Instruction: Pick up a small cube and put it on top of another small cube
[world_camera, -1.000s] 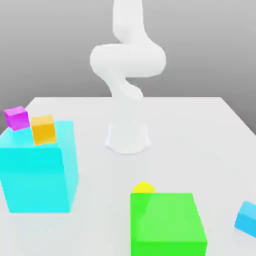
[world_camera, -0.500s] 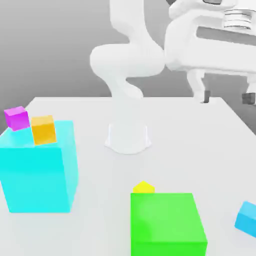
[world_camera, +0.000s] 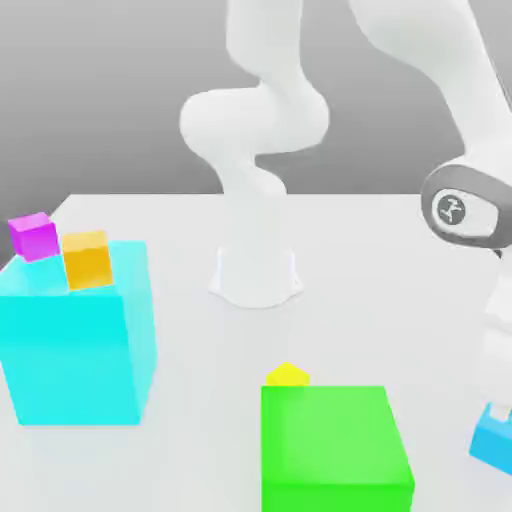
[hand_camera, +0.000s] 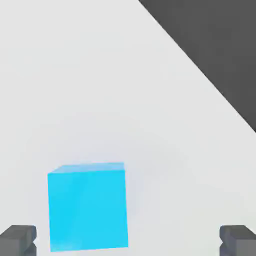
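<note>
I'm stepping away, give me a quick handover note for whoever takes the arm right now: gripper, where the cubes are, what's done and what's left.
Gripper: open, holding nothing, above the small sky-blue cube; in the hand view the cube lies between the fingertips, off-centre toward one of them.
Small sky-blue cube: on the table at the exterior view's right edge.
Small yellow cube: on the table just behind the big green block.
Done: nothing grasped or stacked.
Left: centre over the blue cube, descend, close, lift, carry it to the yellow cube and set it on top.
</note>
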